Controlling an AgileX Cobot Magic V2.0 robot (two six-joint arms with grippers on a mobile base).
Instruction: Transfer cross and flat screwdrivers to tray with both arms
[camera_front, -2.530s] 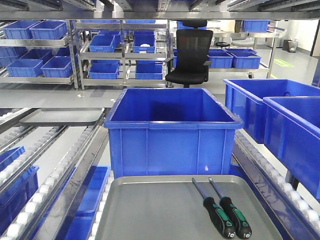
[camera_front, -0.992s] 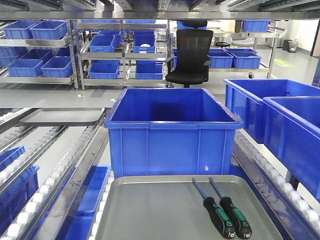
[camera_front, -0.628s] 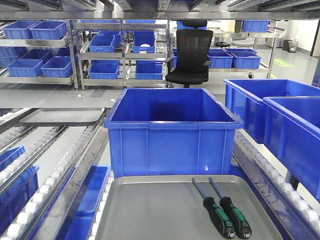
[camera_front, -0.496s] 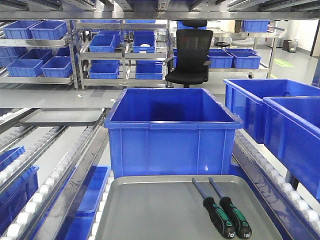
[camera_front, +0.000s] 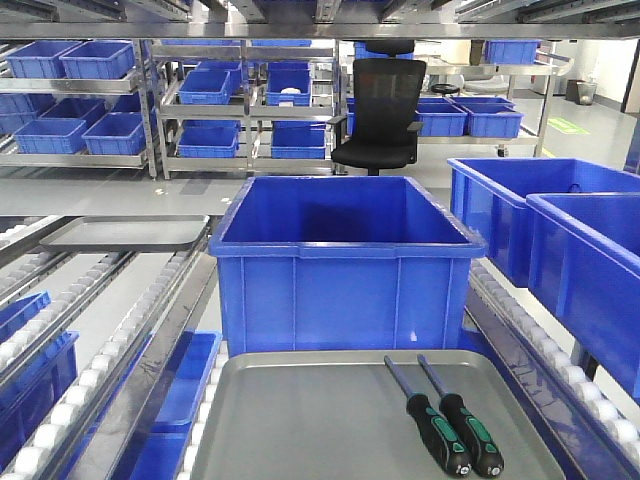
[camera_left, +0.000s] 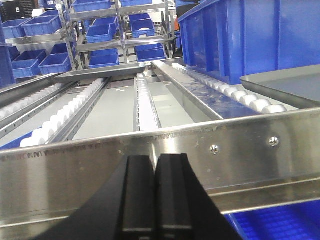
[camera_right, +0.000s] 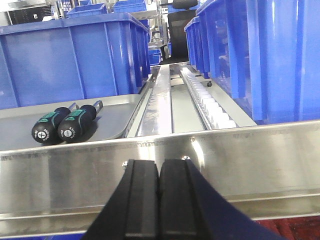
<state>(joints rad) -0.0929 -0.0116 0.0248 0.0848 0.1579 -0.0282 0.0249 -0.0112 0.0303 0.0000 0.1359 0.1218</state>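
Both screwdrivers (camera_front: 450, 425) lie side by side, touching or nearly so, on the near right part of the grey metal tray (camera_front: 300, 420). Their shafts run toward the far left and the black-and-green handles toward the near right edge. The tray sits on the roller conveyor just in front of the deep blue bin (camera_front: 340, 265). On this evidence the transfer appears complete; no grasp is in hand.

The left hand (camera_left: 156, 192) has its two black fingers pressed together with nothing between them. It is parked behind a steel rail (camera_left: 160, 160), with only a corner of the tray visible at the far right of its view. The right hand (camera_right: 159, 197) is likewise pressed together and empty, behind its own rail. From it the screwdriver handles lie ahead and to the left, butt ends facing the camera, so the right arm is judged the nearer.

Neither arm appears in the front view. Which driver is cross and which flat cannot be made out: the tips are too small. The tray's near edge is cut off by the frame.
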